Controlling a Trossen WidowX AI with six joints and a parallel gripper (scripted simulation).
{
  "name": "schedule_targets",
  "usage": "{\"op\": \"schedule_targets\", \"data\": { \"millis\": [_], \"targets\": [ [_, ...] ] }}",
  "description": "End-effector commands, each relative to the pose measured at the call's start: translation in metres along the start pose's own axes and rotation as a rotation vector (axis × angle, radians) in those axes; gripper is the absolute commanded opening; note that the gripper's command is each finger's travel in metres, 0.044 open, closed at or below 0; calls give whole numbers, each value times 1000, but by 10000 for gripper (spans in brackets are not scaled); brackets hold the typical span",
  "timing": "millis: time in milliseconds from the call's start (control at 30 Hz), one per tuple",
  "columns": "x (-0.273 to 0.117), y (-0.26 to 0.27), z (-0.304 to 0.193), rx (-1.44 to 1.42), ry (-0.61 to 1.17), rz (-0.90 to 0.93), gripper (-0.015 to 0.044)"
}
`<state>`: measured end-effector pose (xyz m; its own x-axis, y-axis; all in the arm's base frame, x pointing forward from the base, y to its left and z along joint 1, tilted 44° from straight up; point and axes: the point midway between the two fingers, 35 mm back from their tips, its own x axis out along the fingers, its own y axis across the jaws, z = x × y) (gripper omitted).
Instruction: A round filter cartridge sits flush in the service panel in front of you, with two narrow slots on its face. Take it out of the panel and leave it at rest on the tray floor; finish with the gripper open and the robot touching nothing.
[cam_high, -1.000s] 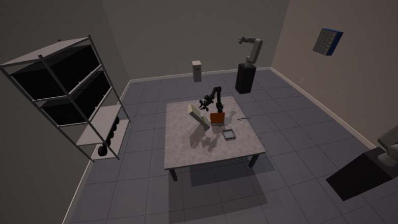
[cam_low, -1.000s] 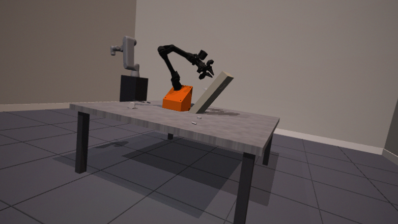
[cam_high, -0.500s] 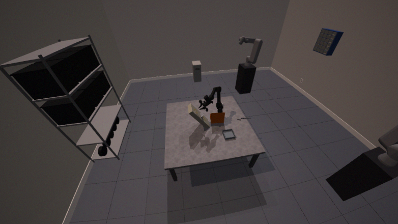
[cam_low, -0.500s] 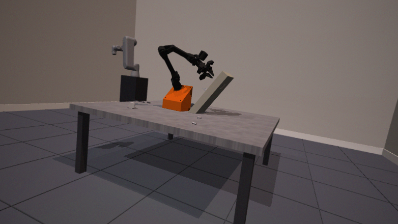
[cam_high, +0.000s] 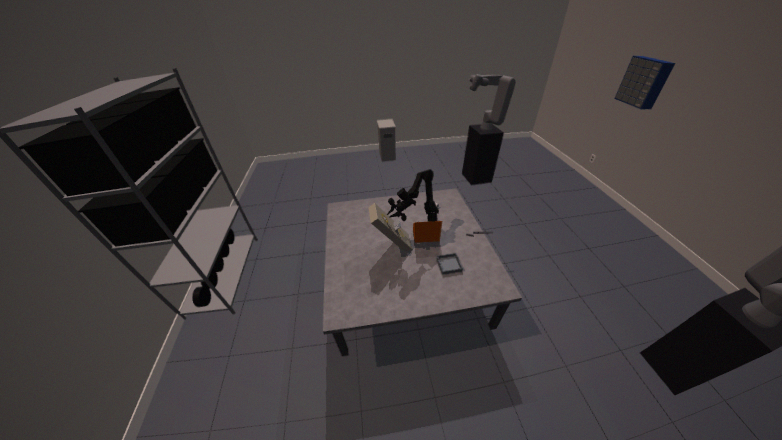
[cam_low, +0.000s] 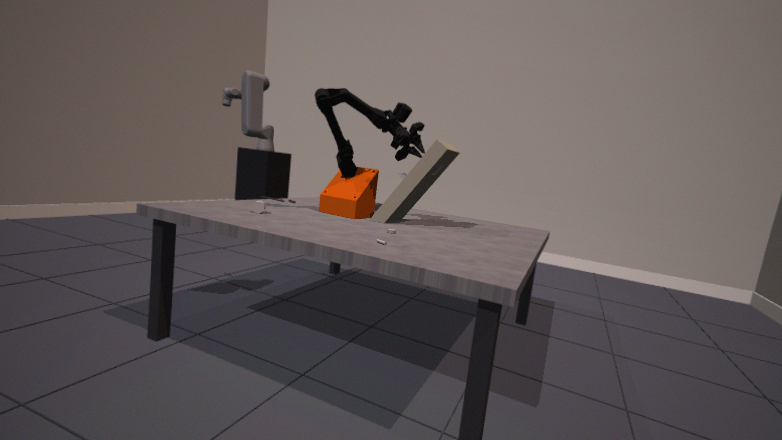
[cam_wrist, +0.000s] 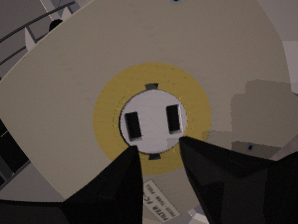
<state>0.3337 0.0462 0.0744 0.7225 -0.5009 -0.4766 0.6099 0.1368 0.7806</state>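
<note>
The service panel (cam_high: 374, 215) (cam_low: 418, 181) (cam_wrist: 60, 105) is a beige slab that stands tilted on the table. In the wrist view the round pale filter cartridge (cam_wrist: 153, 120) sits in it inside a yellow ring (cam_wrist: 106, 117), with two dark, nearly upright slots on its face. Small dark notches lie above and below it. My gripper (cam_high: 395, 214) (cam_low: 422, 154) (cam_wrist: 159, 149) is partly open and empty, in front of the panel. In the wrist view its fingertips overlap the cartridge's lower edge; whether they touch it I cannot tell. The tray (cam_high: 440, 266) lies on the table, apart from the panel.
The orange arm base (cam_high: 427, 232) (cam_low: 347, 205) stands beside the panel. A printed label (cam_wrist: 161, 201) is below the yellow ring. Thin dark items (cam_high: 482, 232) lie near the table's edge. Small white pieces (cam_low: 391, 231) show on the table (cam_high: 355, 300) (cam_low: 464, 251).
</note>
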Motion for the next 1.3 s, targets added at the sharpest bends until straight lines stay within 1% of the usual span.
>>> {"op": "schedule_targets", "data": {
  "millis": [0, 400, 1267],
  "targets": [
    [8, 0, 1, -3, 0, -1, 105],
    [27, 0, 3, -5, -2, 5, 105],
    [30, 0, 3, -5, -2, 5, 105]
  ]
}}
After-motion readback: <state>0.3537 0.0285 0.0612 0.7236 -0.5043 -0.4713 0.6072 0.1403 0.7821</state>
